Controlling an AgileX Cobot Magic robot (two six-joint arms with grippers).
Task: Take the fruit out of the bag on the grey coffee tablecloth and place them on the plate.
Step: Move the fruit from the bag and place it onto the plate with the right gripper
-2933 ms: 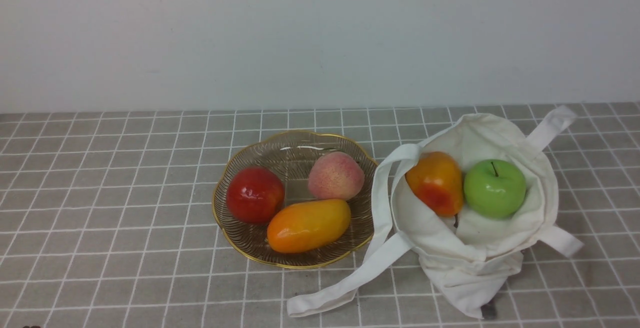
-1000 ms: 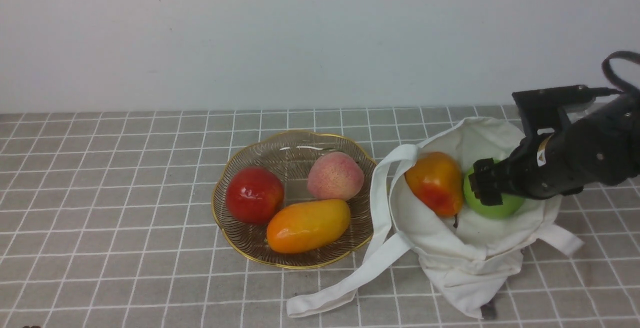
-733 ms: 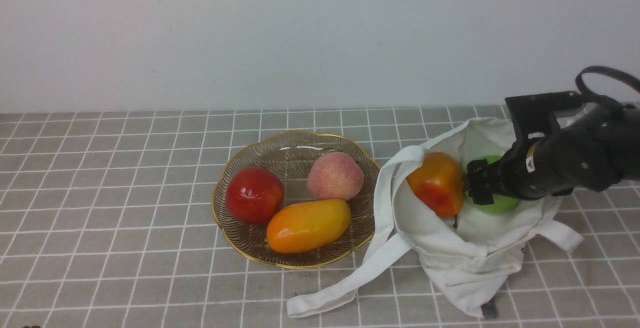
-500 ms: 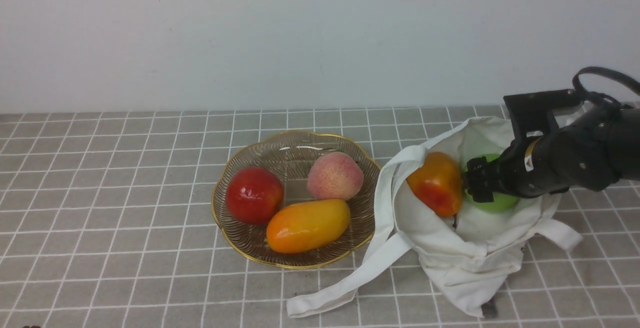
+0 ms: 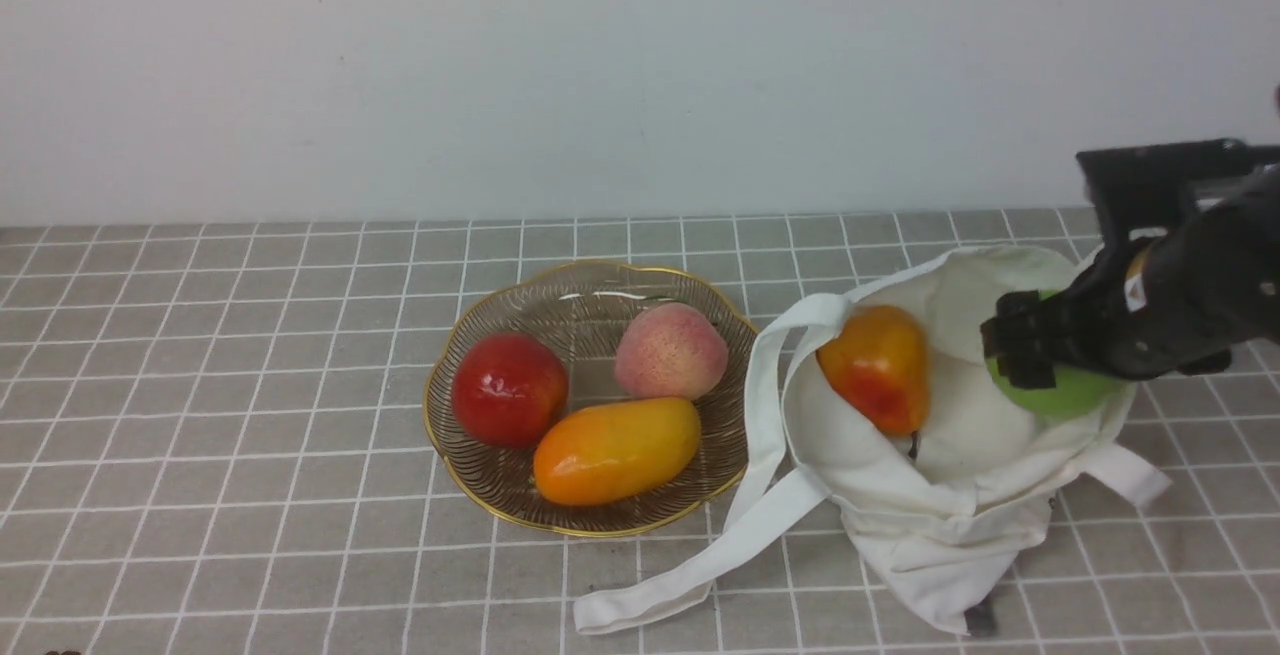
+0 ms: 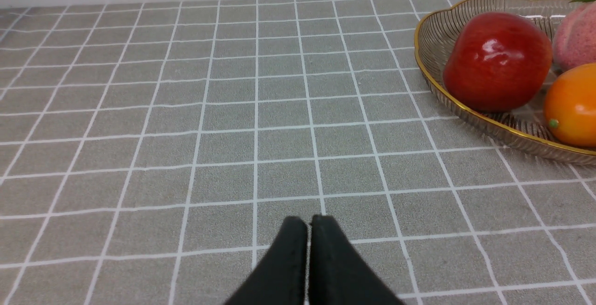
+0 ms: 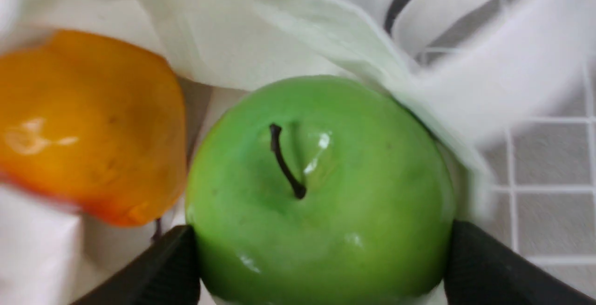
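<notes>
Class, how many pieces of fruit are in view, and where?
5. Red apple, peach and oval orange fruit on the plate; stubby orange fruit in the bag; green apple in the right tool. Bag may hide more.

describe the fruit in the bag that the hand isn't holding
Find the off-white cloth bag right of the glass plate. In its open mouth, on the plate side, lies a stubby orange-yellow fruit with a red blush. Unlike the green apple beside it, it is not in the right hand.
</notes>
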